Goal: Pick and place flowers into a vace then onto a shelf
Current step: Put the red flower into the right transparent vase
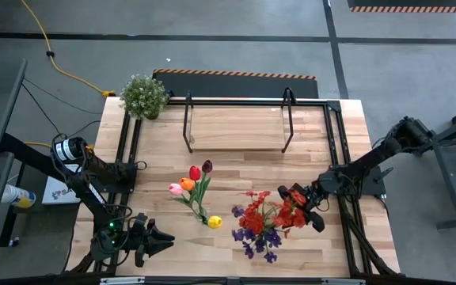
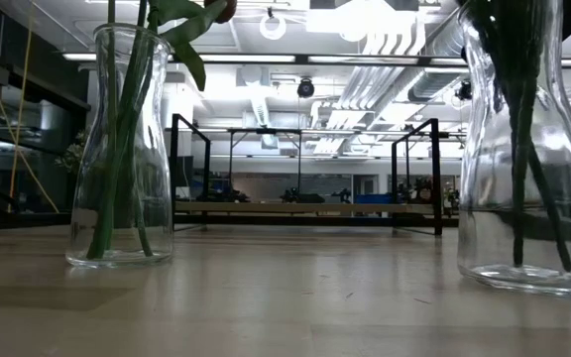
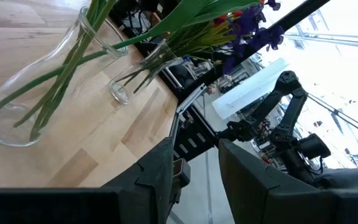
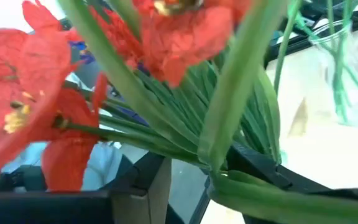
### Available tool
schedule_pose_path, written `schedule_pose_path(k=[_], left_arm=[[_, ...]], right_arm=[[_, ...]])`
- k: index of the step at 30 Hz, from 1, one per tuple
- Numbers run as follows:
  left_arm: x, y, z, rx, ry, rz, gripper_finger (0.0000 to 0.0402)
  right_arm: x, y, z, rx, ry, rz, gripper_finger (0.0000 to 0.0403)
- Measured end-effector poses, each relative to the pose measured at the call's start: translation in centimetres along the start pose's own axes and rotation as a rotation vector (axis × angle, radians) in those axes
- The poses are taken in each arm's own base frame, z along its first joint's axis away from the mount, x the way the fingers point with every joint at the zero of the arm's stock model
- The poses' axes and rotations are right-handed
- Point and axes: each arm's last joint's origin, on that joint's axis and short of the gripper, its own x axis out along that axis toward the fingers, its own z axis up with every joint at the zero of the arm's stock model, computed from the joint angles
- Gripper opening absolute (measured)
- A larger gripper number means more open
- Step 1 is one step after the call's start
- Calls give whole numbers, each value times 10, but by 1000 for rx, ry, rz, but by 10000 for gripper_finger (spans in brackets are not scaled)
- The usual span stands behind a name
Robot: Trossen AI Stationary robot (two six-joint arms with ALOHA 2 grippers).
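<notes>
Two clear glass vases stand on the plank table. One (image 2: 119, 149) holds tulips (image 1: 195, 188). The other (image 2: 523, 149) holds red and purple sprays (image 1: 264, 222). My right gripper (image 1: 293, 207) reaches level into the spray bunch from the table's right. Its fingers (image 4: 148, 180) are open, with green stems (image 4: 229, 106) running between them. My left gripper (image 1: 169, 237) waits open near the table's near left corner and points toward the vases (image 3: 17, 118). The shelf (image 1: 236, 127) stands at the far side with nothing on it. My right gripper has its fingers apart on either side of the sprays' green stems, below the red blossoms. A stem and a bundle of leaves (image 4: 272, 199) lie against one finger (image 4: 257, 167); the other finger stands clear. The fingers come level from the table's right, across the stems.
A bushy green potted plant (image 1: 143, 95) sits at the far left corner. Black frame rails (image 1: 129, 158) run along the table's left and right sides (image 1: 332, 150). Bare planks lie between the vases and the shelf (image 2: 305, 206).
</notes>
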Motion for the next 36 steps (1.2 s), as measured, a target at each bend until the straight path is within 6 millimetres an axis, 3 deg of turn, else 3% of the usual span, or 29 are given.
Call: schedule_pose_path(k=[24, 36], left_arm=[[0, 0, 0, 0, 0, 0, 163], [0, 0, 0, 0, 0, 0, 163]], right_arm=[[-2, -2, 3, 89, 75, 123, 162], [-3, 0, 11, 81, 10, 165, 171]])
